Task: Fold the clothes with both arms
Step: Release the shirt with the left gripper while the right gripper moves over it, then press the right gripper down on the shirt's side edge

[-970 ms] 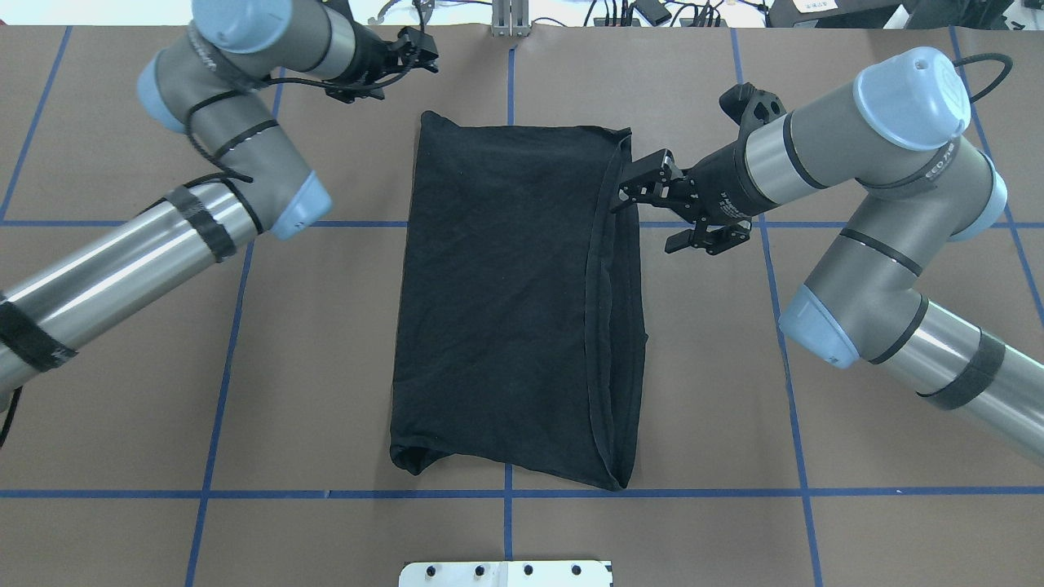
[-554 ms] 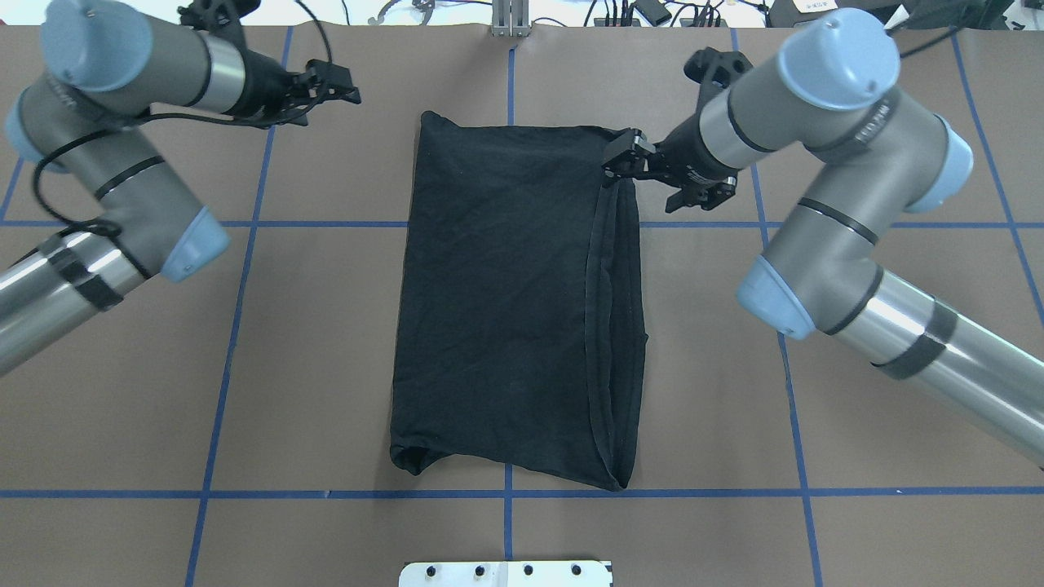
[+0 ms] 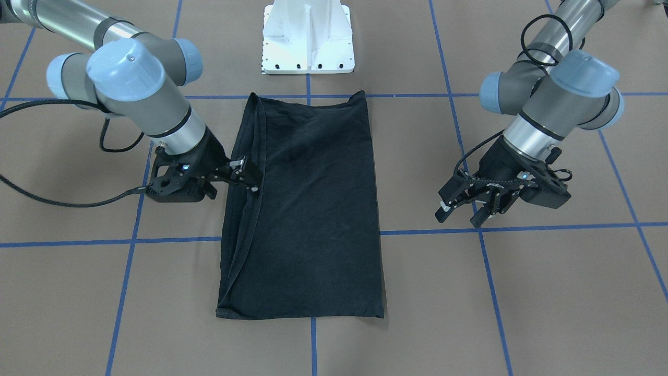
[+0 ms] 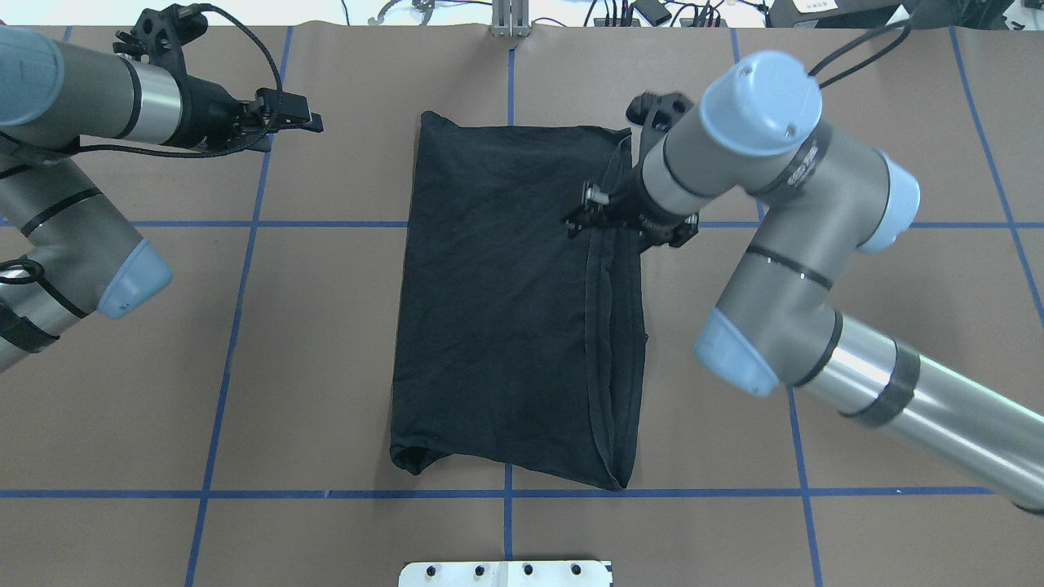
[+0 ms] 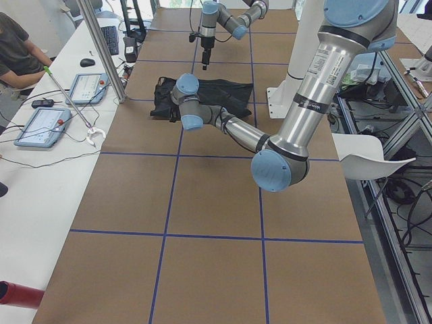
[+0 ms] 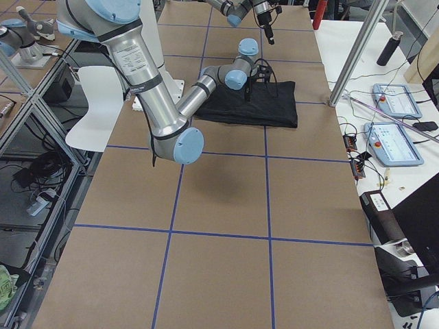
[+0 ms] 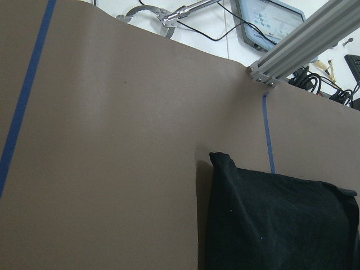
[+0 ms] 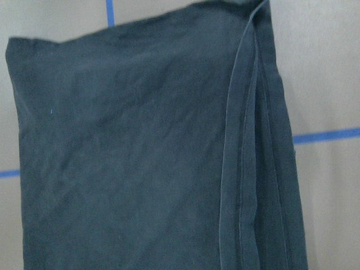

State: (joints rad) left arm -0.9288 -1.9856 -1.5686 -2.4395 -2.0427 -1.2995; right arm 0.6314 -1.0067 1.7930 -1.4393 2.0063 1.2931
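Observation:
The clothes are one black T-shirt (image 4: pixel 506 310) folded into a long rectangle in the middle of the table, with layered hems along its right side. It also shows as the shirt (image 3: pixel 308 209) in the front view, and the shirt (image 8: pixel 140 140) fills the right wrist view. My right gripper (image 4: pixel 581 210) hovers open over the folded hem edge near the far right part, with nothing between its fingers; the front view shows this right gripper (image 3: pixel 249 176) at the shirt's edge. My left gripper (image 4: pixel 310 122) is open over bare table, well left of the shirt's far corner, also seen as the left gripper (image 3: pixel 458 215).
The brown table (image 4: pixel 326 367) is marked with blue tape lines. The white pedestal base (image 3: pixel 308 36) stands at the robot's side of the shirt. A side bench with tablets (image 5: pixel 44 125) and a seated person (image 5: pixel 17 50) runs along the far edge.
My right gripper swung from the shirt's far right corner inward and nearer, over the hem edge. My left gripper drew back to the left, away from the shirt. The shirt has not moved.

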